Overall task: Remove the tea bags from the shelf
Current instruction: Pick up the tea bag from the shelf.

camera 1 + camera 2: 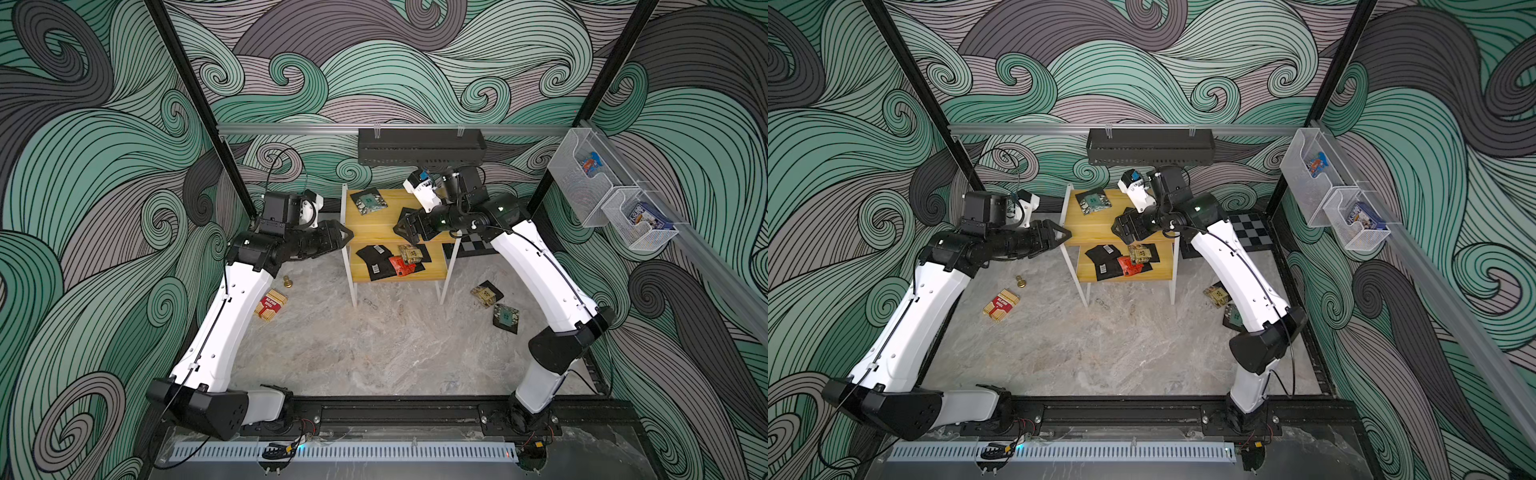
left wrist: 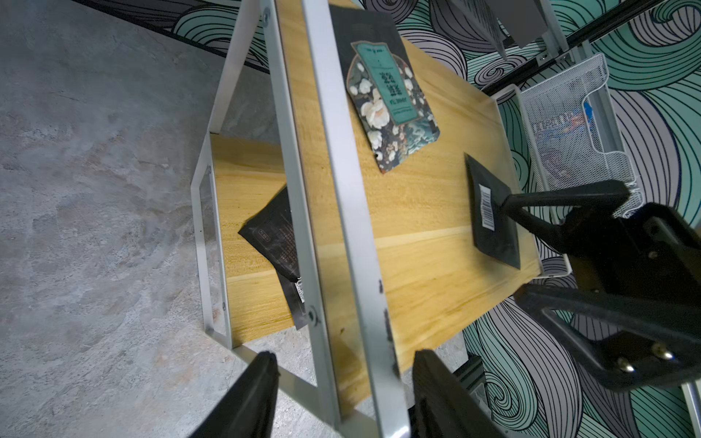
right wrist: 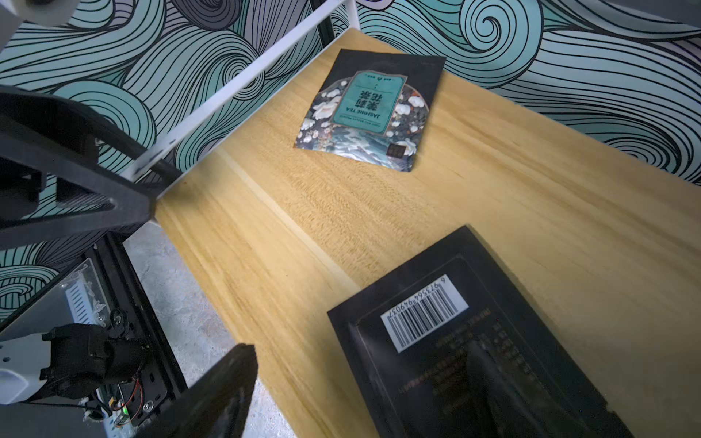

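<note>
Tea bag: flat black barcode-labelled tea bag (image 3: 436, 333) lies directly under our right tool (image 1: 401, 230), toward the yellow wooden shelf (image 1: 374, 226) top's right edge.
Tool: jaws apart.

Eight tea bags (image 1: 368, 201) in all: two on the upper board of the shelf (image 1: 374, 227), four on its lower board, two on the desk (image 1: 374, 345). One shelf, one striped box (image 1: 270, 304), one brass knob (image 1: 287, 282), two baskets (image 1: 582, 183), one black tray (image 1: 422, 146), two robot arms (image 1: 232, 316).

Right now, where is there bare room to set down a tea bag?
The table is widely bare in front of the shelf, between the red box and two loose bags. The top board is bare between the teal bag and the black bag. The lower board is crowded.
</note>
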`<state>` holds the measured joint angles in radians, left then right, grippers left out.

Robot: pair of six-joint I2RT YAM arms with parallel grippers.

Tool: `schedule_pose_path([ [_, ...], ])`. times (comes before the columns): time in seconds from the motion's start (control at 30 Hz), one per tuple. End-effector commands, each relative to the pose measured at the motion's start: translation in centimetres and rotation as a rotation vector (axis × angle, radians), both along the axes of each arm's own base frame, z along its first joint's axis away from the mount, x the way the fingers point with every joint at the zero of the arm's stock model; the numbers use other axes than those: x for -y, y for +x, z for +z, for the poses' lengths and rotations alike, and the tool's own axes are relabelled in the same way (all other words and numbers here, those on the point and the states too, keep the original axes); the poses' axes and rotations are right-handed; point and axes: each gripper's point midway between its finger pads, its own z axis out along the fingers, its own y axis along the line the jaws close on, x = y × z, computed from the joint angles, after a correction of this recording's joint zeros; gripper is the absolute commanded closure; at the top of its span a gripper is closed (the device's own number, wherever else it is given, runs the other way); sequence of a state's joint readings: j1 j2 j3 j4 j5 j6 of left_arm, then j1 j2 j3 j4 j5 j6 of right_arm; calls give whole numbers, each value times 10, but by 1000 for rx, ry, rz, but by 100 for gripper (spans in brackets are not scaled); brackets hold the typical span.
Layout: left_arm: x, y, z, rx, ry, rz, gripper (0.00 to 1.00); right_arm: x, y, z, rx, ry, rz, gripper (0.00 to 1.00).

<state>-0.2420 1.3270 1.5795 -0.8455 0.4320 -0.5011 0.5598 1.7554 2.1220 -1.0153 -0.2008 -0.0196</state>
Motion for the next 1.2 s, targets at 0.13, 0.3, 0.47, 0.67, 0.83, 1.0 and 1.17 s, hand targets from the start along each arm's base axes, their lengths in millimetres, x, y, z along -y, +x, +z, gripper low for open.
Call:
schedule_pose_path([
  [0.13,1,-1,-2,-1,1,-19,40,-2,-26,-3,21,-52,82,10],
  [0.3,1,-2,-4,-6,-1,-17,40,-4,-38,-11,39,-97,128,10],
  [0.47,0,-2,-4,-4,-4,-16,40,-1,-41,-17,72,-158,129,13],
  [0.67,1,-3,-6,-9,-7,-15,40,1,-39,-21,143,-253,130,19],
  [0.83,1,-3,-6,-7,-10,-15,40,-4,-40,-8,226,-263,134,19],
  [1.0,1,-4,-5,-2,-10,-16,40,-8,-40,20,310,-227,136,18],
  [1.17,1,-4,-4,0,-11,-16,40,-8,-34,30,351,-239,124,14],
])
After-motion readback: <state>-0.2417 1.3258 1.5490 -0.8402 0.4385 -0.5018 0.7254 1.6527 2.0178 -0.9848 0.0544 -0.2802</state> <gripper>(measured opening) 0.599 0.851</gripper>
